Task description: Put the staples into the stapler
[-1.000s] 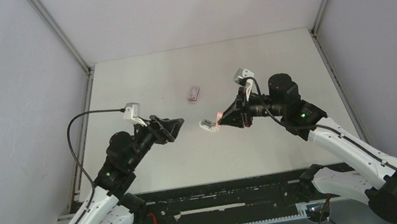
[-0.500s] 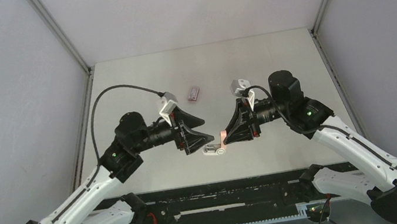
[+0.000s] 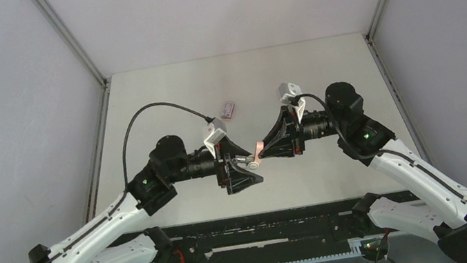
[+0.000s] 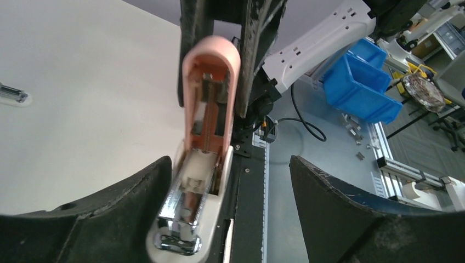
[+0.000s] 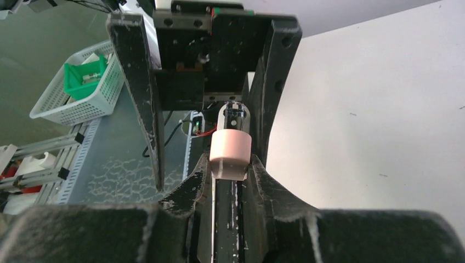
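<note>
A small pink and white stapler (image 3: 254, 159) hangs open in mid-air over the table's middle. My right gripper (image 3: 260, 149) is shut on its pink top (image 5: 230, 150). The white base with the metal channel (image 4: 189, 203) points toward my left gripper (image 3: 244, 169). That gripper (image 4: 230, 164) is open wide, and the base sits between its fingers, close against the left finger (image 4: 126, 203). The pink-red staples carton (image 3: 228, 109) lies on the table behind both grippers. No loose strip can be made out there. A small silvery thing (image 4: 11, 94) lies on the table at the left edge of the left wrist view.
The white table (image 3: 163, 100) is walled in by grey panels. In front of it runs a black rail (image 3: 266, 228) with both arm bases. Blue bins (image 4: 364, 76) and a white basket holding a green box (image 5: 77, 82) stand off the table.
My left arm swung in from the left, and its open gripper now surrounds the stapler's base. My right gripper kept hold of the stapler, dipping toward the near edge, then rising a little.
</note>
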`<action>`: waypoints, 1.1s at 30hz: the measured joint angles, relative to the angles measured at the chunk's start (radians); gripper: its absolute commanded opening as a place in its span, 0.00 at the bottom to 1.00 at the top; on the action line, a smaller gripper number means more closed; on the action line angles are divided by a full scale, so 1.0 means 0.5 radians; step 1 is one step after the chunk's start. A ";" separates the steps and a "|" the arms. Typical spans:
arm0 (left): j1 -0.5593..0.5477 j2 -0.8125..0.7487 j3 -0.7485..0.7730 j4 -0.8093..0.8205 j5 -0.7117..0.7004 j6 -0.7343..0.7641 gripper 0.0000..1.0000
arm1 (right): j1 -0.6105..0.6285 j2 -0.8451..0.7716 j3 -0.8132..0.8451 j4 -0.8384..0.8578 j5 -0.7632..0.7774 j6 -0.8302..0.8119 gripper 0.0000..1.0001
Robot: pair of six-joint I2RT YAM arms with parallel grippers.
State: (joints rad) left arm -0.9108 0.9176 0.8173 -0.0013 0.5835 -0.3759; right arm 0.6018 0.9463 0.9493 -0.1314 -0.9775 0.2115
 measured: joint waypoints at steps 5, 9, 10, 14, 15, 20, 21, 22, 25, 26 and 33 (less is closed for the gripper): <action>-0.034 -0.012 -0.103 0.053 -0.011 -0.034 0.82 | -0.013 -0.018 -0.026 0.124 0.057 0.081 0.00; -0.037 -0.062 -0.222 0.059 -0.048 -0.065 0.82 | -0.038 -0.051 -0.073 0.219 0.080 0.150 0.00; -0.038 -0.078 -0.249 0.060 -0.060 -0.069 0.82 | -0.042 -0.060 -0.086 0.243 0.085 0.170 0.00; -0.041 -0.156 -0.356 0.026 -0.124 -0.079 0.82 | -0.063 -0.079 -0.109 0.299 0.092 0.220 0.00; -0.041 -0.189 -0.377 -0.006 -0.165 -0.069 0.83 | -0.065 -0.080 -0.108 0.305 0.092 0.221 0.00; -0.043 -0.533 -0.398 -0.244 -0.460 0.052 0.87 | -0.066 -0.076 -0.109 0.275 0.076 0.198 0.00; -0.042 -0.603 -0.388 -0.277 -0.527 0.089 0.88 | -0.066 -0.069 -0.109 0.265 0.066 0.192 0.00; -0.042 -0.671 -0.348 -0.332 -0.613 0.139 0.88 | -0.066 -0.056 -0.109 0.251 0.052 0.181 0.00; -0.043 -0.671 -0.214 -0.412 -0.694 0.227 0.88 | -0.060 0.008 -0.108 0.209 0.003 0.156 0.00; -0.043 -0.629 -0.137 -0.438 -0.705 0.267 0.87 | -0.056 0.033 -0.109 0.198 -0.008 0.149 0.00; -0.043 -0.211 0.231 -0.480 -0.530 0.416 0.87 | 0.030 0.130 -0.109 0.134 -0.077 0.118 0.00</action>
State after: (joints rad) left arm -0.9321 0.8120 0.9329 -0.2413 0.3183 -0.1680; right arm 0.6167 1.0111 0.8948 -0.0643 -1.0161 0.2707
